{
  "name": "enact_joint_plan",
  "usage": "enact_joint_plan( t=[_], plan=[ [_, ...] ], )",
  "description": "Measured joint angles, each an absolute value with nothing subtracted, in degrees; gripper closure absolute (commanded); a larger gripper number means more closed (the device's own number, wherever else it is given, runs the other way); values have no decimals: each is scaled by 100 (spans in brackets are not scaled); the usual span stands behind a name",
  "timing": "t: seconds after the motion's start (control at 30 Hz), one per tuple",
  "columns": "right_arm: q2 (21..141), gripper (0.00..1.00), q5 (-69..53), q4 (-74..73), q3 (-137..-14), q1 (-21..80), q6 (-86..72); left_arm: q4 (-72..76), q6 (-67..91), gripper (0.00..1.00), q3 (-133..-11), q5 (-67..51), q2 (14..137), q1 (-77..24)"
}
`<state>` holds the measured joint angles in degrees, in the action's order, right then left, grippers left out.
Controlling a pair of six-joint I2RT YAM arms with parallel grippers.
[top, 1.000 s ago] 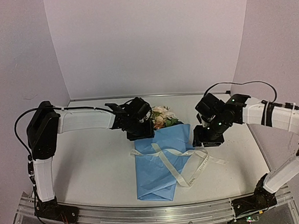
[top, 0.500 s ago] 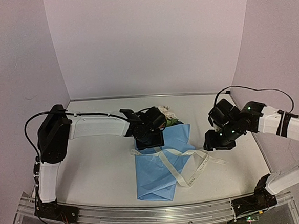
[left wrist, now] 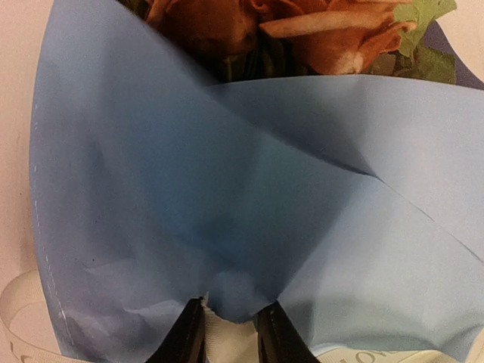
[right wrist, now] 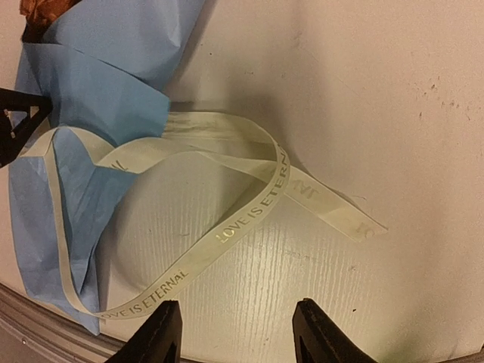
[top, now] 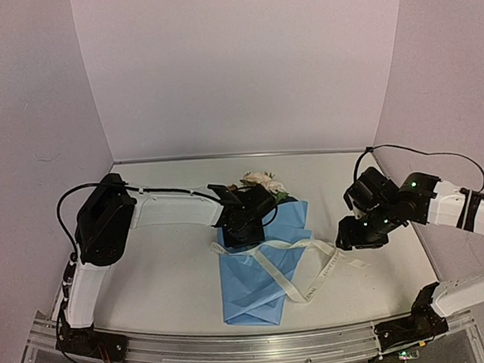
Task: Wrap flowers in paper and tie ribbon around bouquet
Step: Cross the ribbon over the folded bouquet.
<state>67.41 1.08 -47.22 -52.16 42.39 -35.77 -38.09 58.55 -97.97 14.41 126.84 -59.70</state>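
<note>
Left gripper (left wrist: 231, 318) is down at the far end of the paper (top: 245, 289). Jaws are narrow with a visible gap, and the paper's folded edge dips into it. You can't tell if it's pinched. Right gripper (right wrist: 236, 333) is about half open and empty, hovering over the table (top: 164, 262) near its right edge.

The paper lies folded mid-table and runs toward the near edge. Flowers (top: 261, 180) poke out of its far end. Ribbon (right wrist: 242, 218) crosses the paper and loops off its right side, tail below the right gripper. It also passes under the left fingertips (left wrist: 189, 336), so it's in the way there.

In the top view the left wrist hides its own jaws. The left wrist view shows them, plus rust and peach blooms under two overlapping flaps. Only the right wrist view lets you read "LOVE IS ETERNAL" on the ribbon.
</note>
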Motion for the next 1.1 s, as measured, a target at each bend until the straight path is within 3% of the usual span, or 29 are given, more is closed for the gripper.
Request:
enact_joint_plan(
  t=[0.1, 0.2, 0.73, 1.1],
  plan=[
    [6693, 53, 126, -4718, -5172, 4239, -3573, -3821, 5854, 97, -9802, 1548, 12698, -5970],
    [6683, 53, 140, -4719, -5159, 4239, -3569, -3808, 5851, 100, -9802, 1677, 12696, -5970],
    [7045, 49, 300, -4574, -4912, 3988, -3384, -3444, 5055, 99, -9660, 2053, 12205, -5940],
    [7550, 44, 295, -4031, -4582, 3913, -3105, -2898, 4794, 87, -9158, 1628, 12191, -5916]
  ],
)
